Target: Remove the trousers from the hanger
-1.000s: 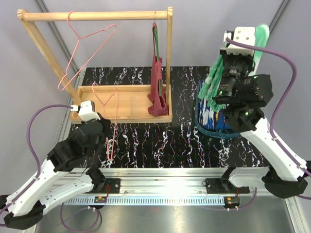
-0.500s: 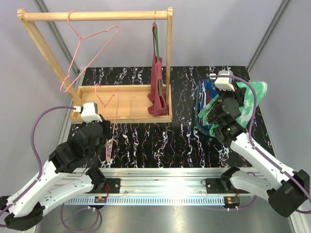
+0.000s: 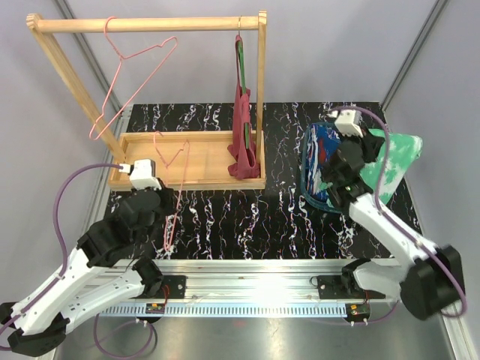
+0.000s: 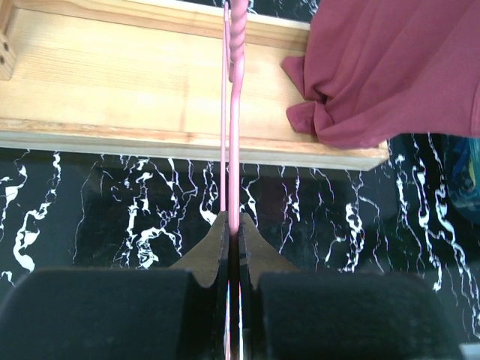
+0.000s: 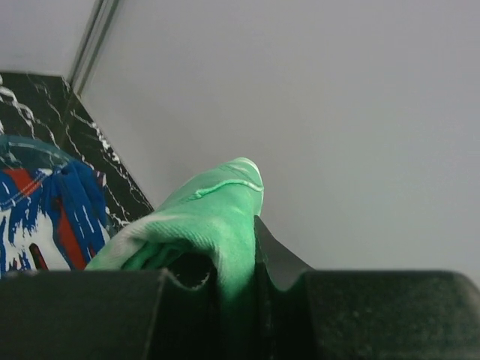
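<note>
At the table's point(image 3: 225, 217) right side, the green trousers point(image 3: 394, 161) were held up over the blue trousers point(image 3: 324, 161), off the pink hanger point(image 4: 237, 112); right claw point(image 5: 232, 259) pinched the green cloth, left claw point(image 4: 234, 225) clamped the hanger. Left, seemingly: release, and the maroon garment point(image 3: 242, 139) hanging.

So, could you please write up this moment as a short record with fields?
left gripper: shut on the pink hanger, which reaches over the base of the wooden rack
right gripper: shut on the green trousers
blue trousers: lying in the bin on the right side of the table, below the green pair
maroon garment: hanging from the rack's rail
task state: no hanger seen on either pair; green pair not yet released
</note>
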